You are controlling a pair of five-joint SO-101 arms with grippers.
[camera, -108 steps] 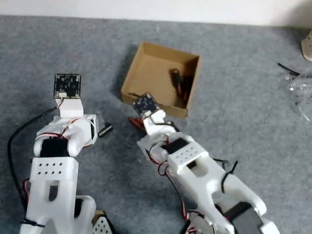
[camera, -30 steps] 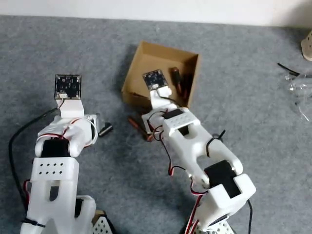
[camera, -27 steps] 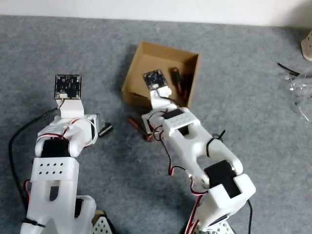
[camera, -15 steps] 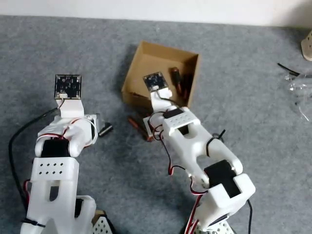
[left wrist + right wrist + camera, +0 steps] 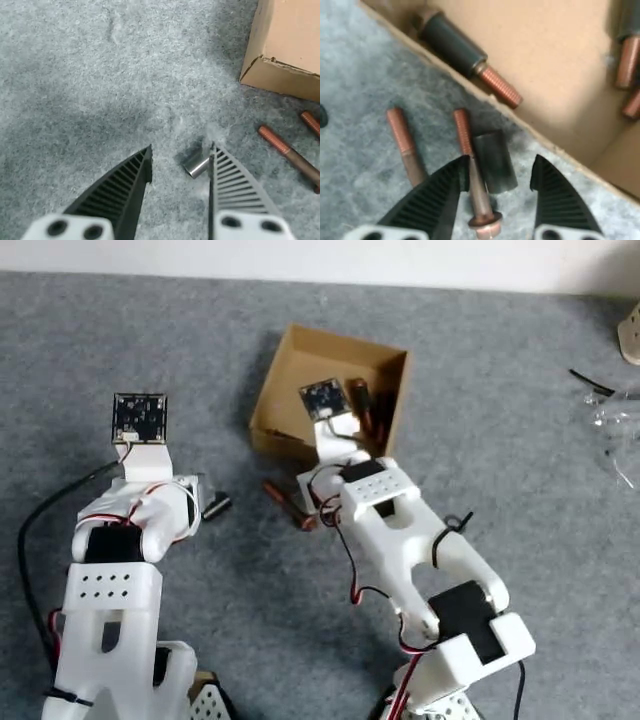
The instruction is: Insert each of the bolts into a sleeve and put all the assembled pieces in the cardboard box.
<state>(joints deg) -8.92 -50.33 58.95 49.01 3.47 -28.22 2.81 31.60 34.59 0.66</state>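
Observation:
The cardboard box (image 5: 300,375) stands open on the grey carpet. In the right wrist view it (image 5: 560,70) holds an assembled bolt in a dark sleeve (image 5: 455,47), with more copper pieces (image 5: 626,55) at its far side. My right gripper (image 5: 501,160) hangs open just outside the box's front wall, over a loose dark sleeve (image 5: 495,161) and a copper bolt (image 5: 472,170). A second bolt (image 5: 405,145) lies beside them. My left gripper (image 5: 180,147) is open low over the carpet, and a small metal sleeve (image 5: 196,162) lies on the carpet below the fingers.
In the high view the two loose bolts (image 5: 287,503) lie between the arms, and the small sleeve (image 5: 215,506) rests by the left arm. A box corner (image 5: 280,55) is close ahead of the left gripper. Clear plastic and cables (image 5: 610,415) lie at the far right.
The right arm has stretched forward from the carpet to just outside the box's front wall, then edged a little farther right. The left arm has not moved.

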